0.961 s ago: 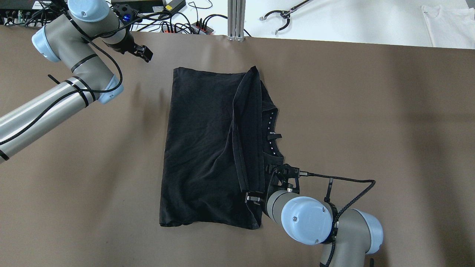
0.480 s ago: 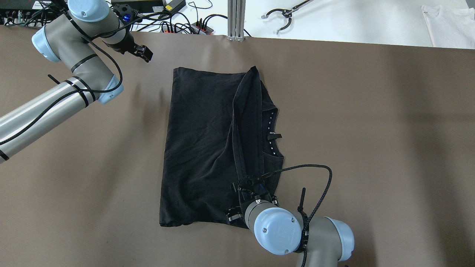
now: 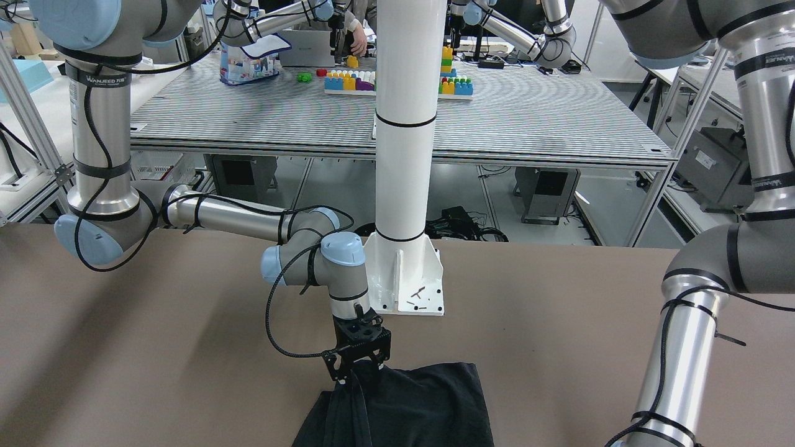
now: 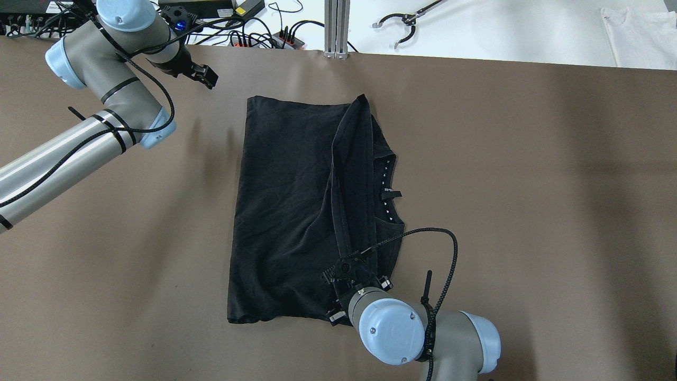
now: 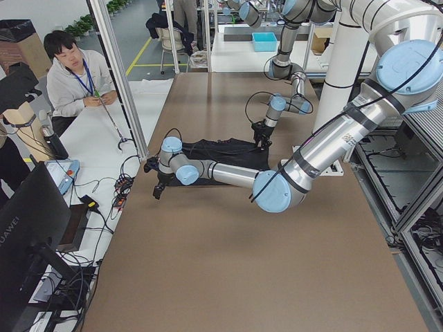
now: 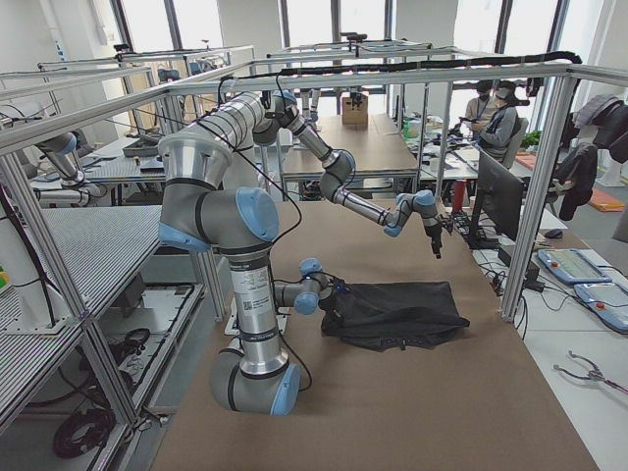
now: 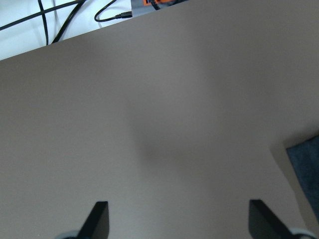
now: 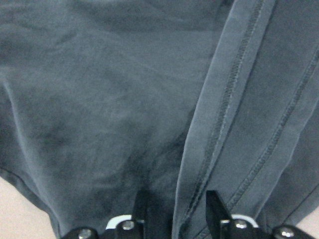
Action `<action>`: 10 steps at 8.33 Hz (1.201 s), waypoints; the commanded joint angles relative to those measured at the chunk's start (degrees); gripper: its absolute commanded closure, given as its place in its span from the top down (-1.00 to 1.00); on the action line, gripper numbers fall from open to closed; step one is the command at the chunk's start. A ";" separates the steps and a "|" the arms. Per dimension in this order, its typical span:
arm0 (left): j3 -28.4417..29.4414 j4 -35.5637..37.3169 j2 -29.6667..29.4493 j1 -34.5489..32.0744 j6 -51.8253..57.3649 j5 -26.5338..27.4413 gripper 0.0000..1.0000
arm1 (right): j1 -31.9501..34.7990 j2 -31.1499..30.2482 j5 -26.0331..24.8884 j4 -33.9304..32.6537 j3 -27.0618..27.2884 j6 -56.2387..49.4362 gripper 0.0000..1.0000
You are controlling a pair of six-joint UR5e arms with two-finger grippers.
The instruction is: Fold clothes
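Note:
The black cloth lies partly folded in the middle of the brown table, with a hemmed strip folded over its right part. It also shows in the front view and fills the right wrist view. My right gripper is at the cloth's near edge, closing on the hemmed strip, which runs between its fingers. In the front view the right gripper does not hold the fabric yet. My left gripper is open and empty over bare table at the far left. A cloth corner lies to its right.
The white pole's base plate stands at the table's near edge by the robot. An aluminium post, cables with a power strip, a grabber tool and a white garment lie beyond the far edge. A person sits there.
My right arm has swung left along the cloth's near edge, and its gripper now sits over the near end of the hemmed strip. The left arm has not moved.

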 commanded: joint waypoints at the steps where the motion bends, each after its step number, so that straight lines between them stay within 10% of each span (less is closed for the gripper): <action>1: -0.38 0.00 0.24 0.22 -0.88 0.22 1.00 | 0.11 -1.61 0.05 -0.31 2.16 -1.70 -0.09; 6: -0.38 0.00 0.42 0.22 -0.88 0.40 1.00 | 0.02 -1.53 0.05 -0.40 2.25 -1.35 -0.98; 10: -0.46 -0.09 0.59 0.31 -0.88 0.40 1.00 | 0.28 -4.93 0.14 -0.31 6.63 -0.73 -1.00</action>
